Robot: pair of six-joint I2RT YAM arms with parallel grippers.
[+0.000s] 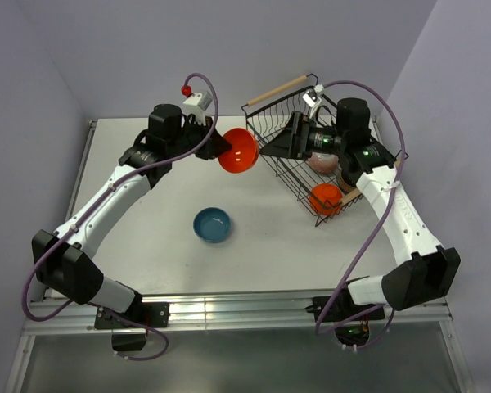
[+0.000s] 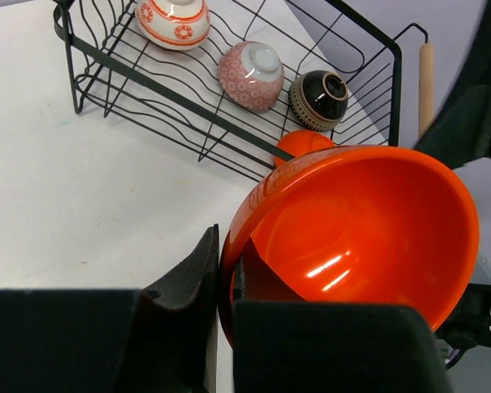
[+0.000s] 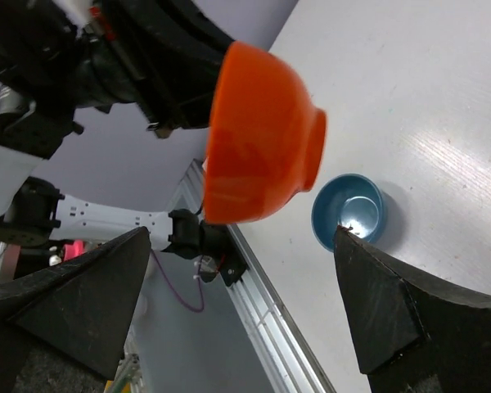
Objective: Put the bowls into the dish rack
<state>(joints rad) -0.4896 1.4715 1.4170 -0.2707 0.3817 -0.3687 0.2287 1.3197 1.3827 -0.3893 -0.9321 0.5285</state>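
The orange bowl (image 1: pixel 238 151), pinched by its rim in the left gripper (image 2: pixel 225 282), is held just left of the rack (image 1: pixel 288 182), directly before the right gripper (image 3: pixel 239 246), which is spread wide and empty.

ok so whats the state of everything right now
left pincer: shut on orange bowl
orange bowl: held tilted in air beside dish rack
right pincer: open, empty
blue bowl: upright on table, empty
dish rack: on table, holding four bowls
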